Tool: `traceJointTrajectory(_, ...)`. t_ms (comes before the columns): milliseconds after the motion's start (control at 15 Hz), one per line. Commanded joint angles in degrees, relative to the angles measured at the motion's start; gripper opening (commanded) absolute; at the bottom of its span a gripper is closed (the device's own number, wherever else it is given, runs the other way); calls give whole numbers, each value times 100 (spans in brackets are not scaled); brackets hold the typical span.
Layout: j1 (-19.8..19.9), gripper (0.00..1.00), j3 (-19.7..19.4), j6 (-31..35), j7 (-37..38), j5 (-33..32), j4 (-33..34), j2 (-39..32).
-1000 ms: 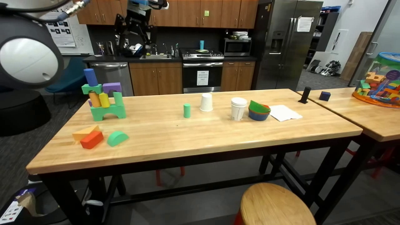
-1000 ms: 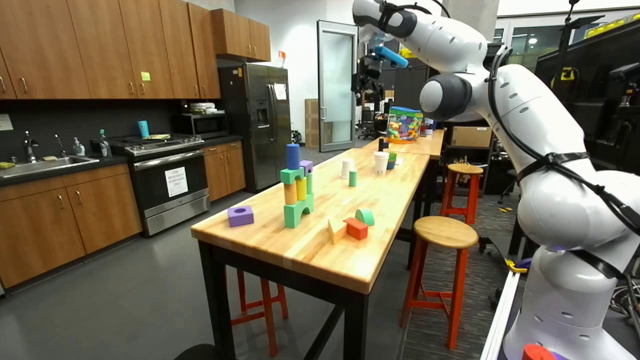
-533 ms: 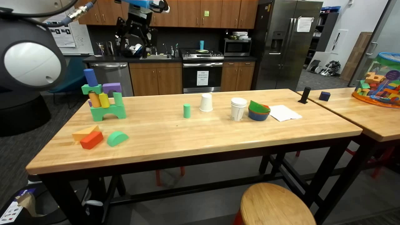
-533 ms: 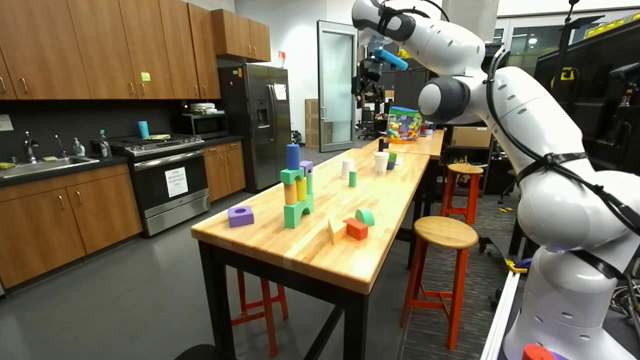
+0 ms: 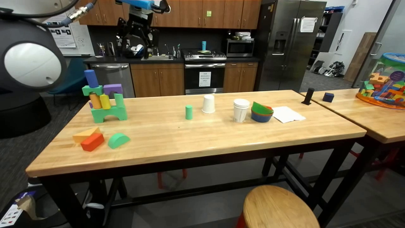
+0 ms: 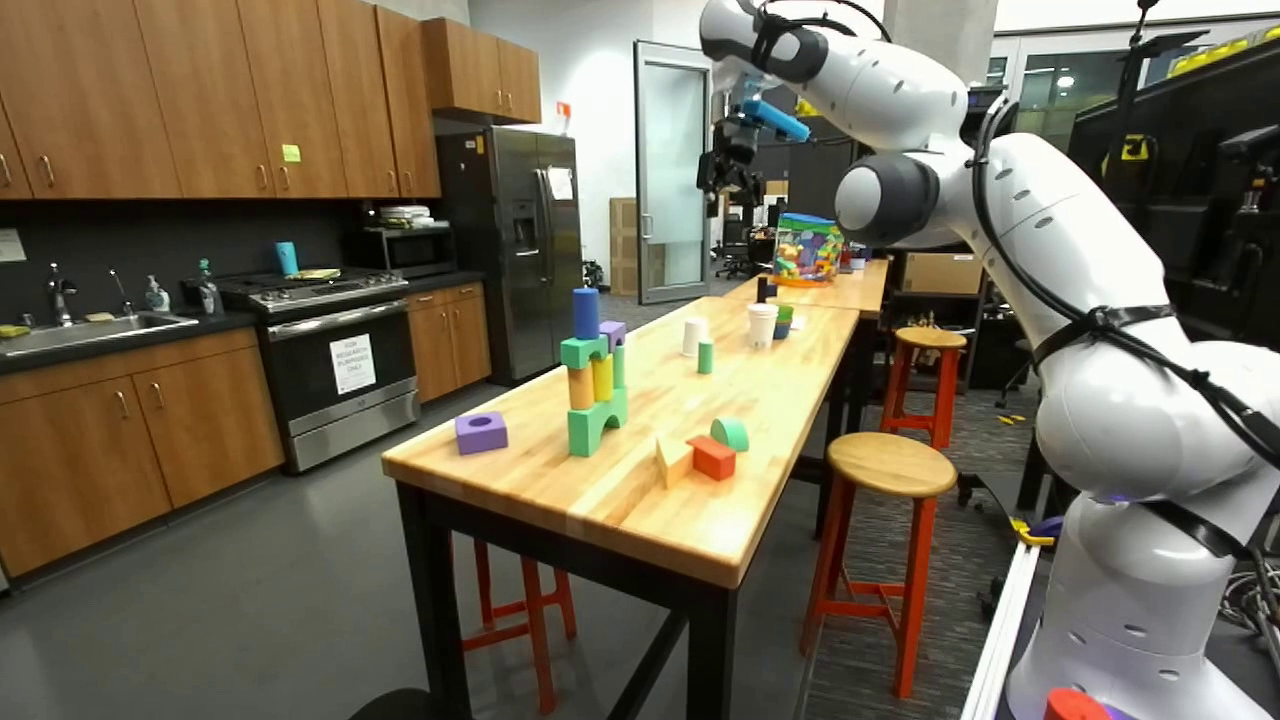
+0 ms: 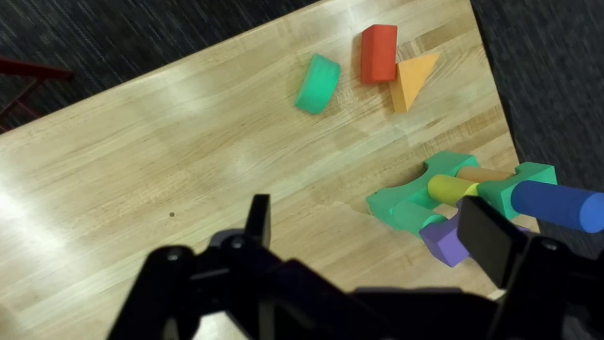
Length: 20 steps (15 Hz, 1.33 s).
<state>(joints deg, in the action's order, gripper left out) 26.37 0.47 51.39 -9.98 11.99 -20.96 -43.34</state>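
My gripper (image 7: 373,224) stands open high above the table, its fingers wide apart and nothing between them. In both exterior views it hangs in the air, well clear of the blocks. Nearest in the wrist view is a block tower: a green arch base (image 5: 109,114), orange (image 5: 95,100) and yellow (image 5: 105,102) cylinders, a purple arch (image 7: 446,238) and a blue cylinder (image 6: 586,314) on top. The right finger covers part of the purple arch in that view. Beside the tower lie a red block (image 7: 379,54), an orange triangle (image 7: 411,80) and a green half-round (image 7: 318,85).
A purple block with a hole (image 6: 482,433) sits near the table (image 6: 560,510) corner. Farther along stand a green cylinder (image 5: 189,112), an upturned white cup (image 5: 208,104), stacked cups (image 5: 240,110), bowls (image 5: 262,115) and a napkin (image 5: 288,114). A tub of blocks (image 5: 386,82) is beyond.
The arm has shifted a little, with the elbow and the gripper slightly displaced in the exterior views. The gripper has stayed open, and the blocks have not moved.
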Motion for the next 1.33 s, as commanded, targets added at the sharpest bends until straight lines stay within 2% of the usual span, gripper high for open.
traceJointTrajectory(0,-231,100,76,243,-197,-98,10,114)
traceJointTrajectory(200,-542,100,71,533,-342,-224,34,108)
traceJointTrajectory(467,-845,100,58,913,-33,-315,43,147)
traceJointTrajectory(733,-907,100,129,1107,544,-176,-3,217)
traceJointTrajectory(800,-894,100,127,1106,280,-231,-35,141)
traceJointTrajectory(1267,-911,100,124,1149,439,-228,-49,168)
